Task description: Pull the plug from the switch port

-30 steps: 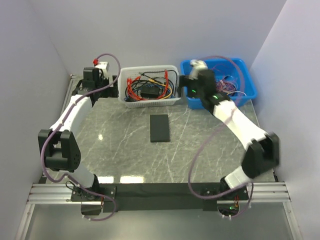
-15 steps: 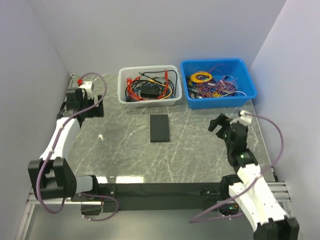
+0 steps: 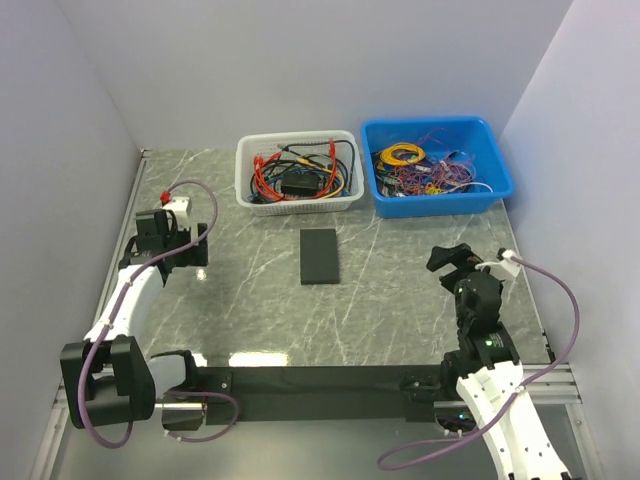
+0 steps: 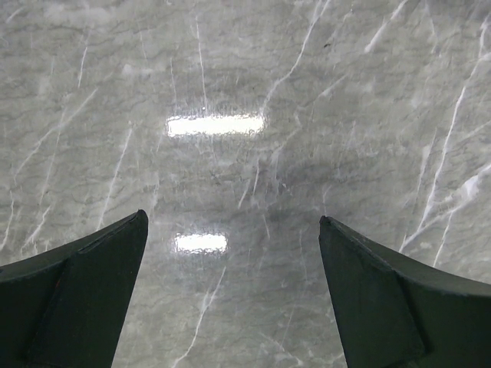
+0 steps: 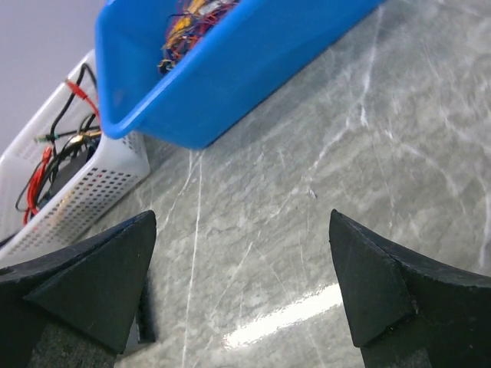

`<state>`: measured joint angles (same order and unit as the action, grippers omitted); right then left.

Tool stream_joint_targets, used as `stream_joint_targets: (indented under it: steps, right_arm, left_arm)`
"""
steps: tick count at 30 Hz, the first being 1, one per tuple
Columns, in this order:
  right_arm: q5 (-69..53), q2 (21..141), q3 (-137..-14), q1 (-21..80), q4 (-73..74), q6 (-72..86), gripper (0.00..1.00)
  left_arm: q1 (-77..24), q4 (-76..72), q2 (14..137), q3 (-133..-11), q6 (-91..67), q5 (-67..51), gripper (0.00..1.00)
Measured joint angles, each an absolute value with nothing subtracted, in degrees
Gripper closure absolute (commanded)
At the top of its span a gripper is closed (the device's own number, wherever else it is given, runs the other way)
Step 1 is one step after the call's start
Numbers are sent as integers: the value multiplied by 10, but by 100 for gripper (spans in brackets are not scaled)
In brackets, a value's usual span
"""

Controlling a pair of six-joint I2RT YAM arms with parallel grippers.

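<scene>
The switch (image 3: pixel 318 256), a flat matte-black box, lies on the marble table, just in front of the white basket. Its ports and the plug are hidden from above. My left gripper (image 3: pixel 190 248) hangs at the left side of the table, well left of the switch. In the left wrist view it (image 4: pixel 232 218) is open over bare marble. My right gripper (image 3: pixel 440 260) is to the right of the switch and apart from it. It (image 5: pixel 242 216) is open, with nothing between its fingers. A dark sliver (image 5: pixel 146 330) at its left finger may be the switch's edge.
A white mesh basket (image 3: pixel 262 205) with red, black and yellow cables stands at the back centre. A blue bin (image 3: pixel 500 175) of tangled wires stands to its right, and both show in the right wrist view, the bin (image 5: pixel 230 77) and the basket (image 5: pixel 77 195). Walls close in left and right.
Both arms have drawn back towards the near side. The right gripper left the blue bin for the table's right side. The left gripper came forward from the back left corner.
</scene>
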<state>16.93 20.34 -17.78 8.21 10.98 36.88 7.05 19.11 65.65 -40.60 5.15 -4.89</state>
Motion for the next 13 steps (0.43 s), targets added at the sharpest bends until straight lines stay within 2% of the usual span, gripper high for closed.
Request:
stream_joint_targets:
  steps: [13]
  right_arm:
    - [166,215,-140,82,102,414,0]
  left_arm:
    - [70,182,678,-406,53,-58,1]
